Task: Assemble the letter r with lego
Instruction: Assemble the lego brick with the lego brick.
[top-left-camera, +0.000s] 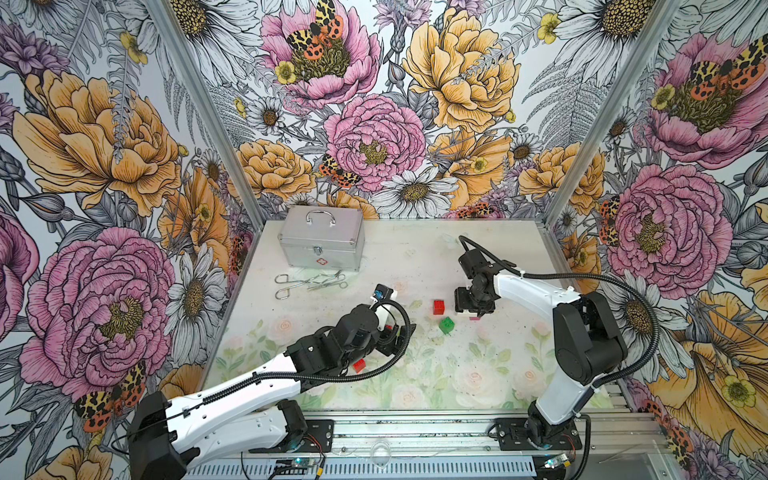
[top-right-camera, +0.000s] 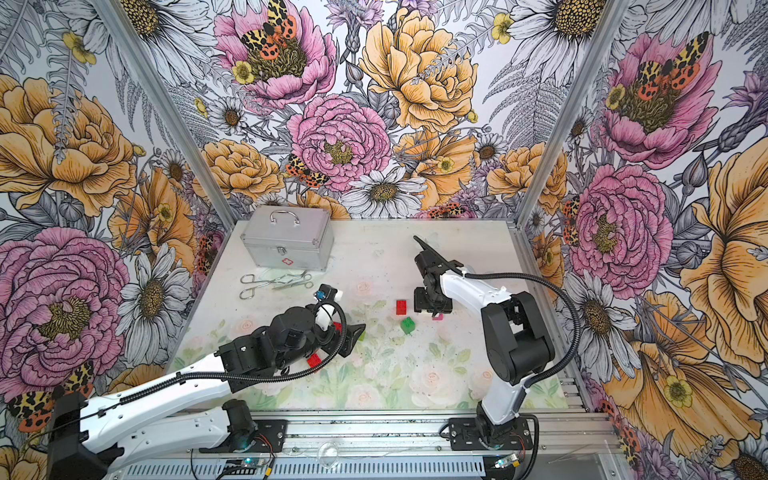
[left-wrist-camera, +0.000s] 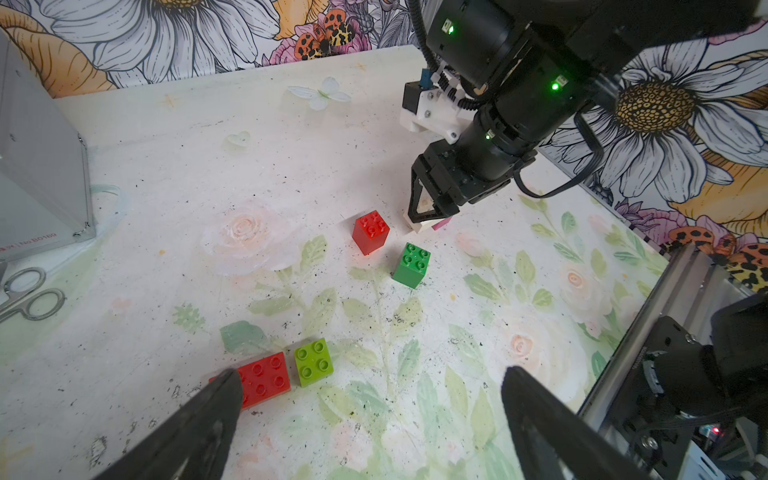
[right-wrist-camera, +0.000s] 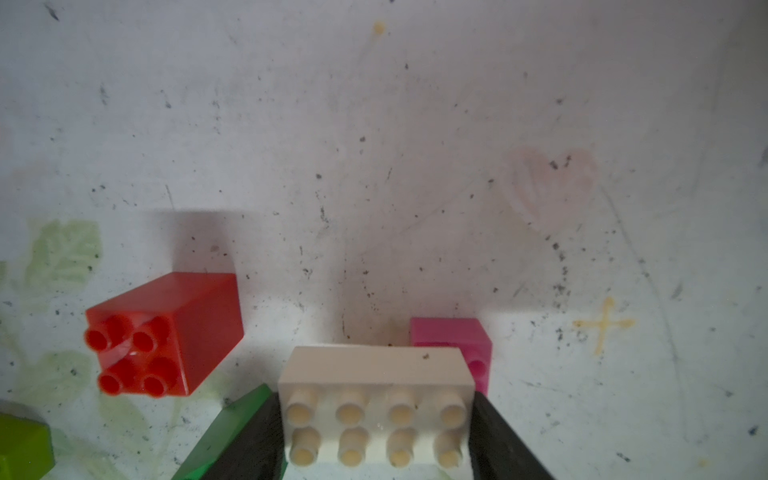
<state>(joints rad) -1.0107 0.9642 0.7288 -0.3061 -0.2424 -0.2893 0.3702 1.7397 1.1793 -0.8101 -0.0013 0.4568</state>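
Top views, left gripper (top-right-camera: 353, 334): lower left of centre, low over the table (top-left-camera: 415, 266); its jaws are hard to read from here
Top views, right gripper (top-left-camera: 473, 309): right of centre, pointing down, tips at the pink brick (top-left-camera: 474, 318)
Top views, loose bricks: red tall brick (top-left-camera: 439, 306) and dark green brick (top-left-camera: 446, 325) near the centre, just left of the right gripper; red flat brick (top-left-camera: 359, 365) partly under the left arm
Top views, other things: silver case (top-left-camera: 322, 243) at the table's upper left, scissors (top-left-camera: 309, 282) just below it
Left wrist view, left gripper (left-wrist-camera: 372, 376): jaws spread wide, nothing between them; one finger (left-wrist-camera: 216, 399) covers an end of the red flat brick, lime brick (left-wrist-camera: 313, 361) just beside that brick
Left wrist view, right gripper (left-wrist-camera: 428, 212): right of centre, closed on the white brick (left-wrist-camera: 419, 224)
Right wrist view, right gripper (right-wrist-camera: 376, 415): jaws partly closed, pressing both short ends of the white brick, studs toward the camera
Right wrist view, neighbours: pink brick at the white brick's upper right corner, touching or not I cannot tell; red tall brick at left, apart; dark green brick at lower left, beside one finger
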